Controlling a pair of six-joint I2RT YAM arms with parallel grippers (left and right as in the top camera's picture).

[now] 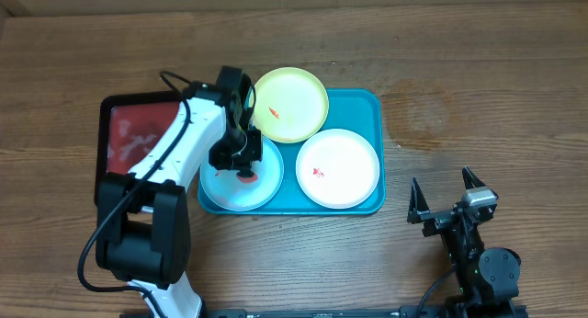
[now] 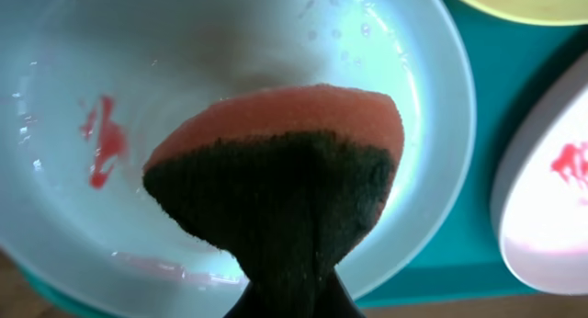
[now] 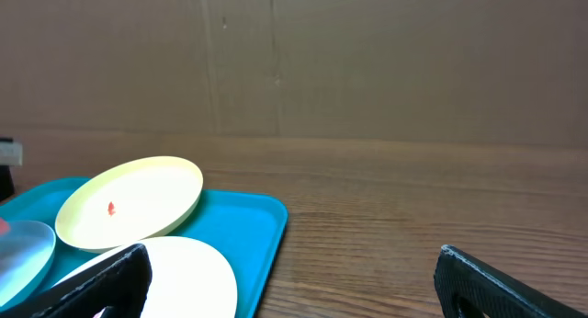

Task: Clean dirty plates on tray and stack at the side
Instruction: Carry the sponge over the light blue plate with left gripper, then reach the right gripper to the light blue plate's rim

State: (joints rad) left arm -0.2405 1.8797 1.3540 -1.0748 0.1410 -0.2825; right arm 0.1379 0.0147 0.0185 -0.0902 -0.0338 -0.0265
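Observation:
The turquoise tray [image 1: 363,107] holds three plates. The lime-green plate [image 1: 299,102] is at the back with a small red spot. The white plate [image 1: 344,176] is at the front right with a red smear. The pale blue plate [image 1: 225,189] is at the front left; in the left wrist view [image 2: 73,70] it shows a red smear. My left gripper [image 1: 241,164] is shut on a sponge [image 2: 276,171], orange on top and dark green below, held over the pale blue plate. My right gripper [image 1: 447,203] is open and empty, right of the tray [image 3: 248,221].
A dark red tray with a black rim [image 1: 129,134] lies left of the turquoise tray, partly under my left arm. Bare wooden table [image 1: 478,97] lies to the right of the tray.

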